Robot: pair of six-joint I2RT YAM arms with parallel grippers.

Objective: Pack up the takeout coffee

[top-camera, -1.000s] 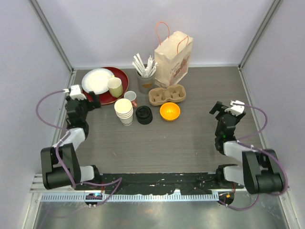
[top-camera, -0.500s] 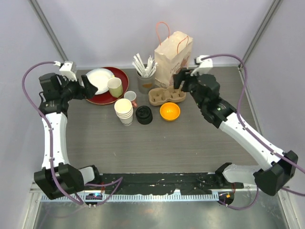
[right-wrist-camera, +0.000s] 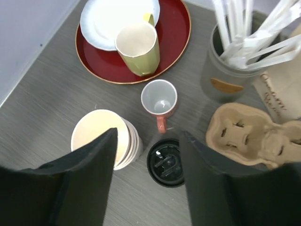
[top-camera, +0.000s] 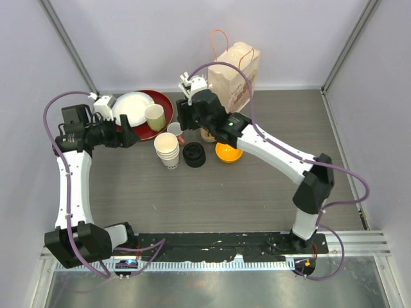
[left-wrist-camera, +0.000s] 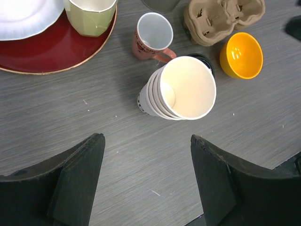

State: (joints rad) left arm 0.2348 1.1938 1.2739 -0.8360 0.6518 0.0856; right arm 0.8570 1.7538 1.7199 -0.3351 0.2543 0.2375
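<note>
A stack of nested cream-white paper cups [top-camera: 167, 149] stands open-topped and lidless at mid-table, and it also shows in the left wrist view [left-wrist-camera: 181, 89] and the right wrist view [right-wrist-camera: 96, 123]. Just right of the stack lies a black lid [top-camera: 194, 154], which the right wrist view [right-wrist-camera: 165, 162] shows from above. My left gripper [top-camera: 121, 135] hovers left of the cups, open and empty [left-wrist-camera: 146, 139]. Above the cups and lid hangs my right gripper [top-camera: 182, 122], also open with nothing held [right-wrist-camera: 148, 134]. A brown cardboard cup carrier [right-wrist-camera: 244, 136] sits right of the lid.
A red plate [top-camera: 165, 102] at the back left carries a white plate [top-camera: 131, 108] and a pale green mug [top-camera: 155, 117]. A small pink-handled cup [right-wrist-camera: 160, 99] stands behind the lid. An orange bowl [left-wrist-camera: 241, 54] sits right of the lid; a grey holder of wrapped straws [right-wrist-camera: 230, 70] and a paper bag [top-camera: 234, 74] stand further back.
Both arms rose from folded rest. The left one reached toward the red plate; the right one swung across the back from the right to above the cups. Both jaws have narrowed somewhat.
</note>
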